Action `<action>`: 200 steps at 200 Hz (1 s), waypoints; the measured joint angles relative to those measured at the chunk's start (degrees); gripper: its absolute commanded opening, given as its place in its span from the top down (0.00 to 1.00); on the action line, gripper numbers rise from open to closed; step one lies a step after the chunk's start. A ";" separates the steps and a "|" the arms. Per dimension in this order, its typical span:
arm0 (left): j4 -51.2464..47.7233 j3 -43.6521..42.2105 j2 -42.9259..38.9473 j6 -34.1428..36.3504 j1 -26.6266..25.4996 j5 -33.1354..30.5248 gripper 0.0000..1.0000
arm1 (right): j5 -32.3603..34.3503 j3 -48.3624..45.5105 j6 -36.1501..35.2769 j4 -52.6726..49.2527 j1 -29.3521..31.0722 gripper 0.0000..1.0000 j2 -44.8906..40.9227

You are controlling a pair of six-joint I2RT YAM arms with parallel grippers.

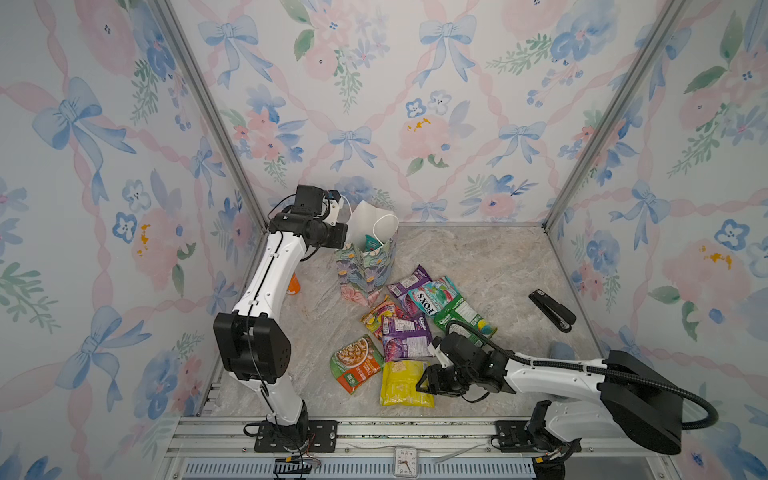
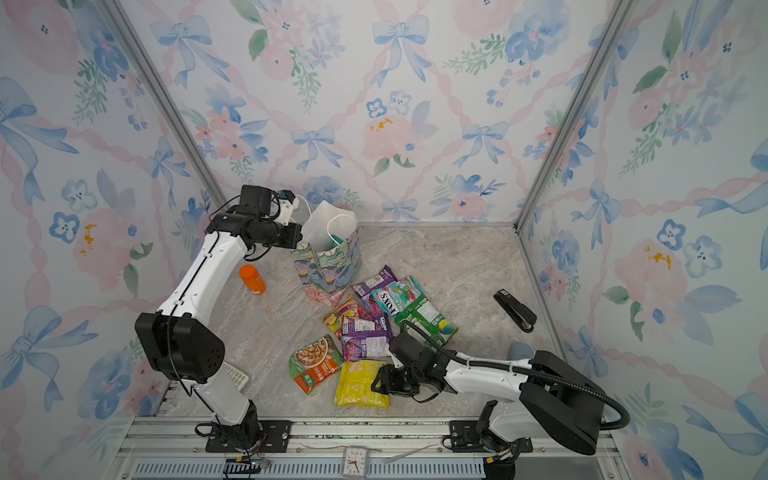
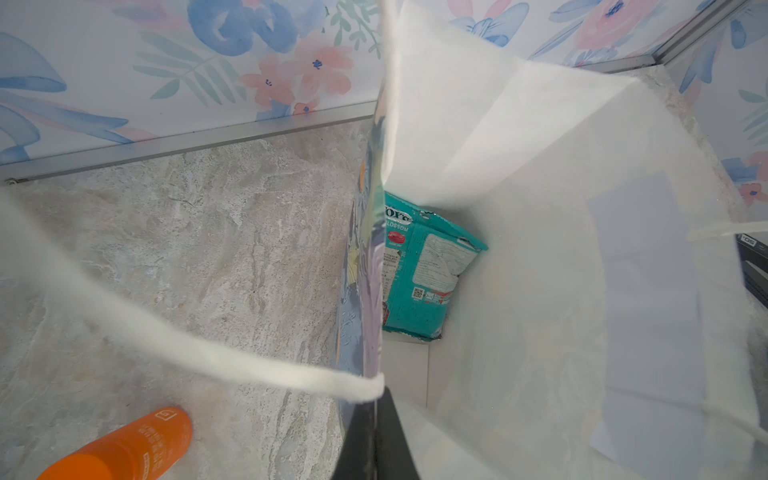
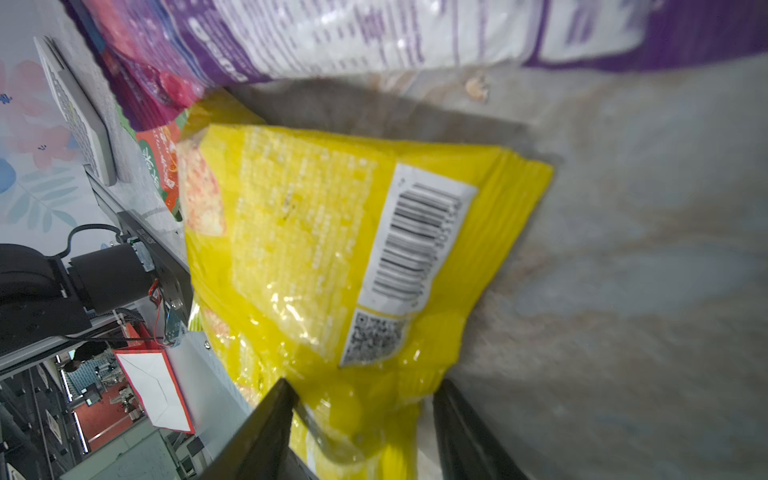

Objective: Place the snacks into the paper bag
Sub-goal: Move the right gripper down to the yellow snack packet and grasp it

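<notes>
The paper bag (image 1: 365, 266) (image 2: 328, 266) stands upright at the back, its white inside (image 3: 540, 208) open. A teal snack (image 3: 428, 270) lies inside it. My left gripper (image 3: 380, 399) (image 1: 347, 235) is shut on the bag's left rim, just by a white cord handle (image 3: 208, 357). Several snacks lie in a heap on the table: purple (image 1: 405, 336), teal (image 1: 434, 297), green (image 1: 465, 316) and a noodle-picture one (image 1: 355, 363). My right gripper (image 4: 361, 390) (image 1: 422, 384) (image 2: 376, 384) is open, its fingers on either side of the yellow packet's (image 4: 316, 232) (image 1: 403, 382) right edge.
An orange-capped bottle (image 2: 252, 279) (image 3: 124, 449) lies left of the bag. A black stapler (image 1: 552, 310) lies at the right. A grey keypad (image 2: 237, 376) sits under my left arm. A small clock (image 1: 405, 459) rests on the front rail.
</notes>
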 measured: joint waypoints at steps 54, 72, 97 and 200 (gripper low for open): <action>0.02 -0.15 -0.11 0.00 0.00 0.00 1.00 | -0.48 0.81 -1.33 1.22 0.26 0.91 1.53; 0.02 -0.15 -0.11 0.00 0.00 0.00 1.00 | 0.42 2.32 -2.58 -0.87 0.26 0.93 1.14; 0.00 -0.15 -0.11 0.00 0.00 0.00 1.00 | 2.93 4.55 -5.18 -6.62 0.26 0.94 -0.66; 0.02 -0.22 -0.11 0.00 0.00 0.00 1.00 | 11.87 16.09 -17.22 -28.50 -0.46 0.97 -7.50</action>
